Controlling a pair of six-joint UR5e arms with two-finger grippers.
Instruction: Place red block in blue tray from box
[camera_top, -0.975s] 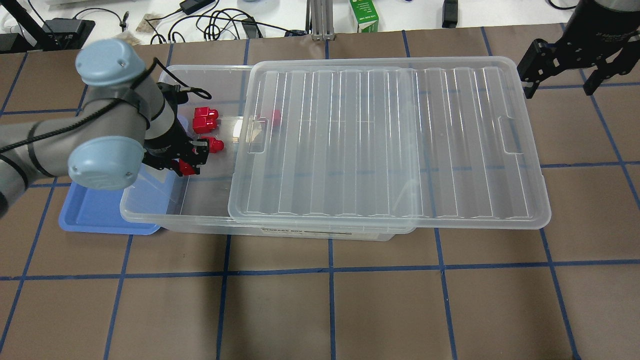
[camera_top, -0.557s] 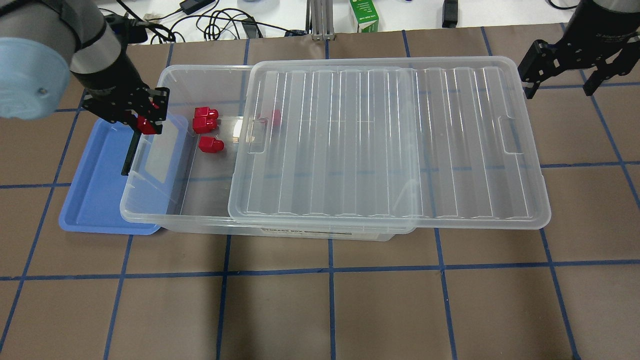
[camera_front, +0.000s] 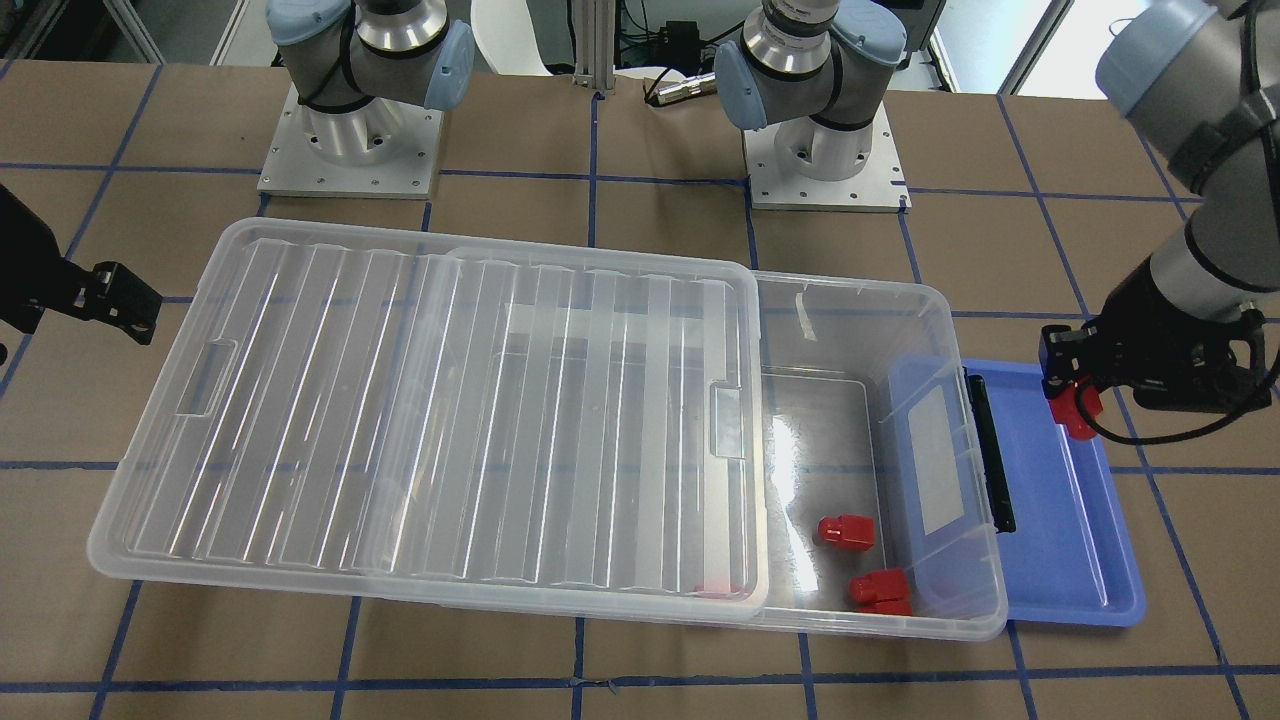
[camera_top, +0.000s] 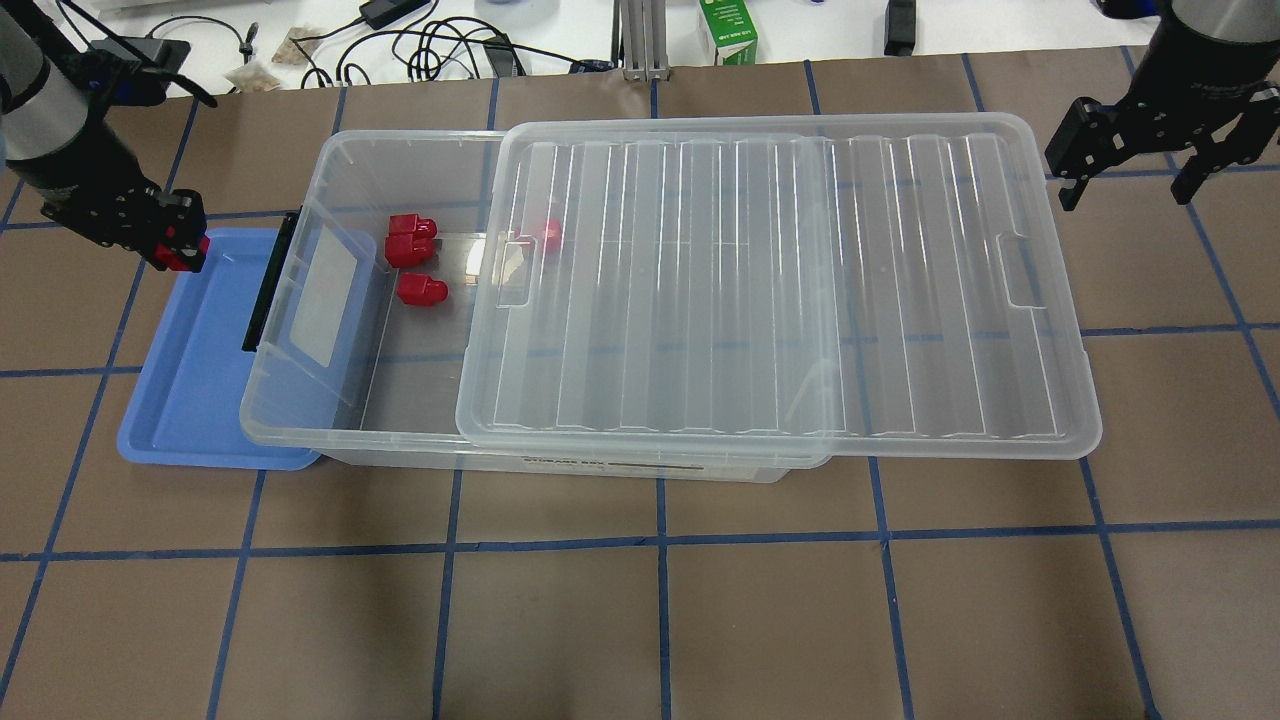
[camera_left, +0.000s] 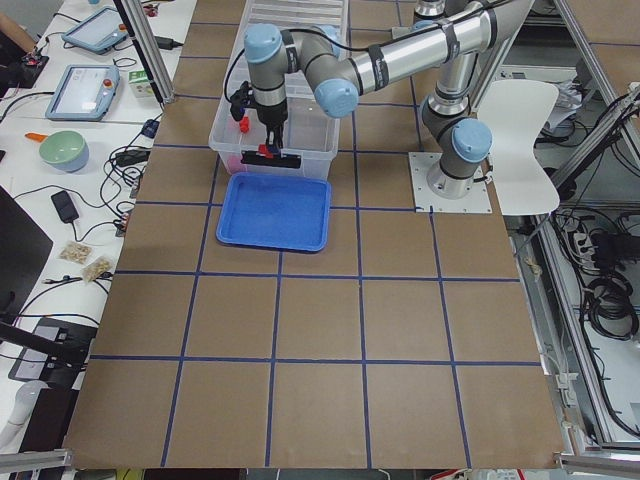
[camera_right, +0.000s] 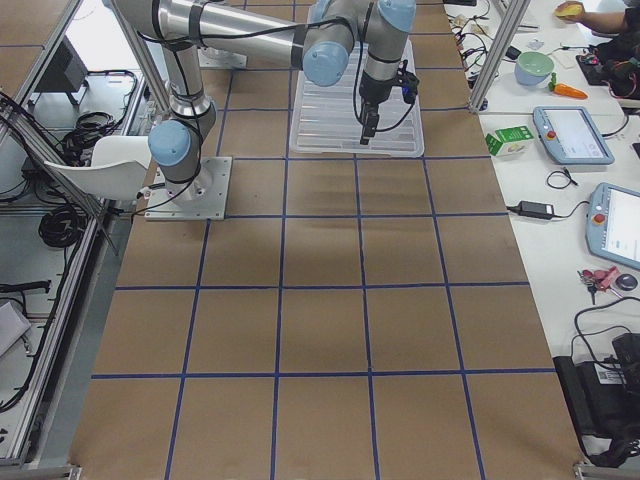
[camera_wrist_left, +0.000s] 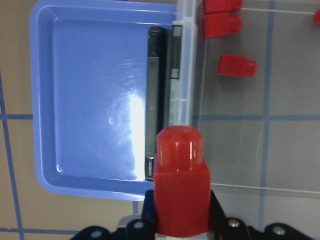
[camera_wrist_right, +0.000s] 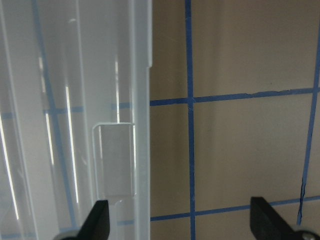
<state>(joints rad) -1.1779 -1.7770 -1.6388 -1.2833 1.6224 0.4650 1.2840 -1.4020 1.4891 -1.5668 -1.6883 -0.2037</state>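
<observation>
**Holding the red block (camera_wrist_left: 180, 186) up over the blue tray (camera_top: 195, 385), only the drop left**

Pick looks done to me: the left gripper (camera_top: 172, 243) has its jaws squeezed on the block's body, stub poking out front. It's clear of the box (camera_top: 300, 425) and hanging in the air over the tray's outer side. Left to do, I reckon: lower it and let go. Four spare blocks (camera_top: 422, 290) sit in the box. Overhead only gives a sliver of red, while the left wrist cam shows the grip properly. Meanwhile the right gripper (camera_wrist_right: 180, 222) is spread wide with nothing in it, parked off the end of the lid (camera_top: 780, 290), and its own wrist cam shows that gap head-on
</observation>
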